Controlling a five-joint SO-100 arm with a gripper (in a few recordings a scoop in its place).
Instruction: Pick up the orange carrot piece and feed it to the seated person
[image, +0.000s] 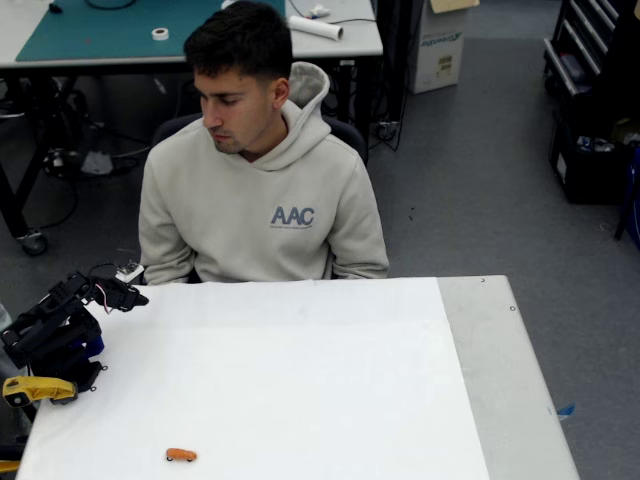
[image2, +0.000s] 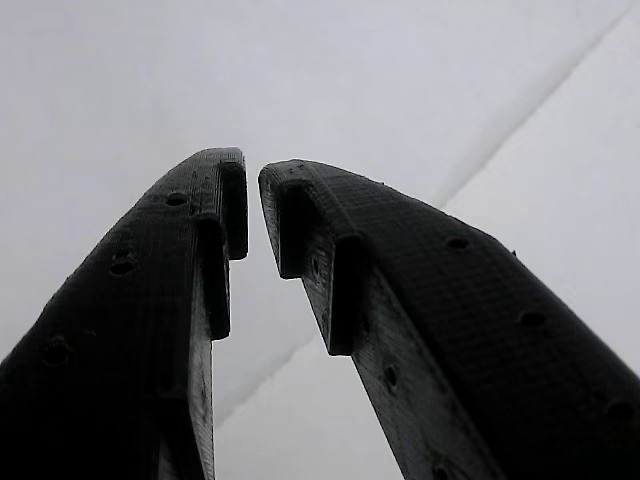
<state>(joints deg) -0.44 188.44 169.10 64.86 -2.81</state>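
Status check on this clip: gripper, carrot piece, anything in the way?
Gripper nearly closed, empty, at the table's left edge. Orange carrot piece untouched on white table, near front edge. Seated person waiting behind table. Path clear.

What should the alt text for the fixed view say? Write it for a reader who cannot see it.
A seated person in a beige hoodie looks down at a white table, where a small orange carrot piece lies alone near the front edge. A dark robot arm sits folded at the table's left edge, its pincer well away from the carrot.
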